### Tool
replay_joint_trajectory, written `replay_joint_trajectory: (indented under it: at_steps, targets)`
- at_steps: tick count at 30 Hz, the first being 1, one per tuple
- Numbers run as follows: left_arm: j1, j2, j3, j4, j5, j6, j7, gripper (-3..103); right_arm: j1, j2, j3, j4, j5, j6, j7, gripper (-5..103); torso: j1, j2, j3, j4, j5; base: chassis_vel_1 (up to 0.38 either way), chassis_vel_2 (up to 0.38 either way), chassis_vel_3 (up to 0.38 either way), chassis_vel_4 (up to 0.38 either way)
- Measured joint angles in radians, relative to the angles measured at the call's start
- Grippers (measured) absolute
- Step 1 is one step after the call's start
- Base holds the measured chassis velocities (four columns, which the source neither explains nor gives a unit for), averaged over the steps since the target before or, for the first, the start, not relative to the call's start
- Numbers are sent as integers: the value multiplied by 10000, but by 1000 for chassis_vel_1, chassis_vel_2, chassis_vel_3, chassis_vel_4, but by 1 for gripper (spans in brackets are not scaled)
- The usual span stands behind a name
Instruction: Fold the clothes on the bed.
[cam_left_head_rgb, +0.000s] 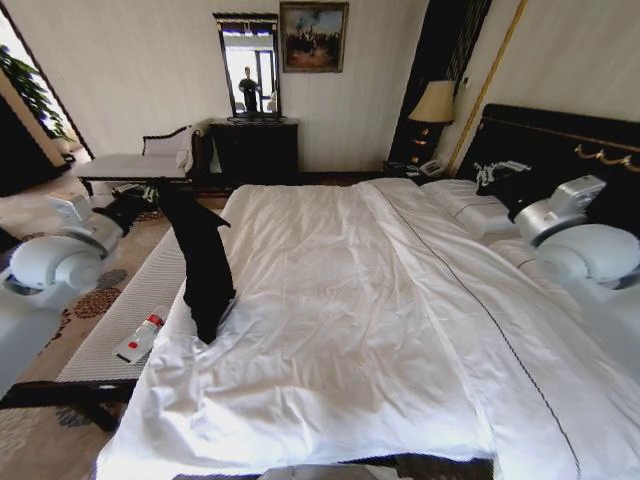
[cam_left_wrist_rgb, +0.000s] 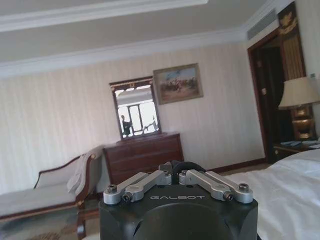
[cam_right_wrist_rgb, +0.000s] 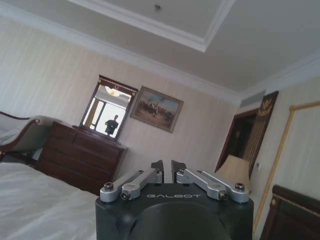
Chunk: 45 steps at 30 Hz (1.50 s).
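Black T-shirt (cam_left_head_rgb: 203, 262): it hung in a long bunched strip from the left gripper (cam_left_head_rgb: 163, 188), its lower end resting on the near left side of the bed (cam_left_head_rgb: 340, 330). Held high like this, the cloth could drop open under its own weight before being laid flat, I judged.

Left gripper: raised over the bed's left edge, fingers drawn together on the upper edge of the T-shirt; the left wrist view showed the fingertips (cam_left_wrist_rgb: 176, 167) closed with dark cloth pinched between them.

Right gripper (cam_right_wrist_rgb: 167, 166): lifted near the headboard (cam_left_head_rgb: 560, 135) side, its fingers brought together with nothing between them, well apart from the T-shirt; it was moving rather than parked.

Bed: the white duvet lay broad and bare, leaving room to spread the garment.

Grey bench (cam_left_head_rgb: 130, 315): beside the bed, carrying a small white and red bottle (cam_left_head_rgb: 141, 338).

Hidden or unclear: the shirt's sleeves, collar and lettering were lost in the folds; which edge was pinched could not be told. The right gripper's tip in the head view merged with the dark headboard, possibly behind the arm (cam_left_head_rgb: 575, 240).
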Motion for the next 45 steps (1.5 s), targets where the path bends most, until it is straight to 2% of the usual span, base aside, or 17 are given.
replay_joint_trajectory:
  at_steps: [1, 3, 7, 8, 9, 10, 11, 13, 14, 19, 20, 25, 32, 36, 40, 43, 45]
  targets:
    - [-314, -175, 383, 458, 103, -42, 0, 2, -141, 126, -21, -270, -98, 75, -6, 14, -1, 0, 0, 1, -1, 0, 0, 0, 0]
    - [-506, -272, 592, 682, 155, -58, -1, 2, -204, 207, -45, -472, -165, 139, -18, 14, 0, 0, 0, 1, -3, 0, 0, 0, 0]
    - [-2592, -1196, 2644, 2294, 409, -112, -198, 2, 211, 645, -589, -1938, -791, 691, 92, 36, 0, -1, 1, -4, -5, 0, 0, 0, 0]
    - [-2592, -1196, 2644, 2294, 409, -112, -198, 2, 211, 645, -589, -1938, -791, 691, 92, 36, 0, -1, 1, -4, -5, 0, 0, 0, 0]
    - [-3692, -1637, 3466, 3083, 563, -129, -332, 2, 1020, 900, -1207, -2728, -951, 881, 351, 41, 0, 0, 0, -12, 1, 0, 0, 0, 0]
    - [-3974, -1762, 3651, 3306, 600, -129, -377, 2, 1319, 996, -1454, -2982, -977, 933, 466, 41, 0, 0, 0, -12, 1, 0, 0, 0, 0]
    - [-4702, -2121, 4154, 3819, 646, -130, -495, 2, 2039, 1272, -2027, -3543, -992, 1009, 741, 51, 1, -1, 2, -10, 8, 0, 0, 0, 0]
    - [-5067, -2343, 4410, 4031, 647, -109, -601, 2, 2469, 1454, -2334, -3827, -959, 1037, 935, 51, 3, -2, 2, -7, 8, 0, 0, 0, 0]
    - [-5400, -2593, 4661, 4146, 641, -71, -707, 2, 3041, 1738, -2746, -4142, -768, 1042, 1209, 57, 4, -1, 2, -6, 0, 0, 0, 0, 0]
    - [-5939, -3333, 5222, 3827, 432, 89, -1040, 2, 4101, 2549, -3723, -4449, -118, 823, 1587, 79, 4, -2, 3, 1, -2, 0, 0, 0, 0]
    - [-5995, -3452, 5329, 3610, 333, 126, -1069, 2, 4197, 2711, -3868, -4365, 17, 752, 1615, 79, 3, -1, 1, -1, -7, 0, 0, 0, 0]
    - [-6138, -3433, 5832, 2373, -367, 286, -980, 2, 4107, 3264, -4068, -3600, 687, 413, 1655, 98, 3, -1, 0, -5, -3, 0, 0, 0, 0]
    - [-6154, -2291, 7031, -42, -1348, 407, -330, 2, 2715, 3020, -3480, -1672, 583, 307, 1255, 100, -1, 1, -3, 1, -5, 0, 0, 0, 0]
    - [-6276, -2088, 7399, -969, -1549, 441, 109, 2, 1469, 2747, -2714, -534, 375, 298, 893, 100, -6, 3, -4, -1, -5, 0, 0, 0, 0]
    - [-7108, -2287, 7784, -991, -1940, 501, 203, 2, 628, 2640, -2286, -7, 195, 351, 725, 100, -6, 2, -3, -4, 1, 0, 0, 0, 0]
    - [-8881, -2845, 8211, -166, -2920, 607, 192, 2, 336, 2605, -1890, 353, 117, 441, 712, 100, -1, 2, -2, -8, 3, 0, 0, 0, 0]
    - [-9200, -2923, 8232, -27, -3237, 650, 191, 2, 321, 2581, -1787, 434, 123, 452, 726, 100, 1, 2, -2, -7, 5, 0, 0, 0, 0]
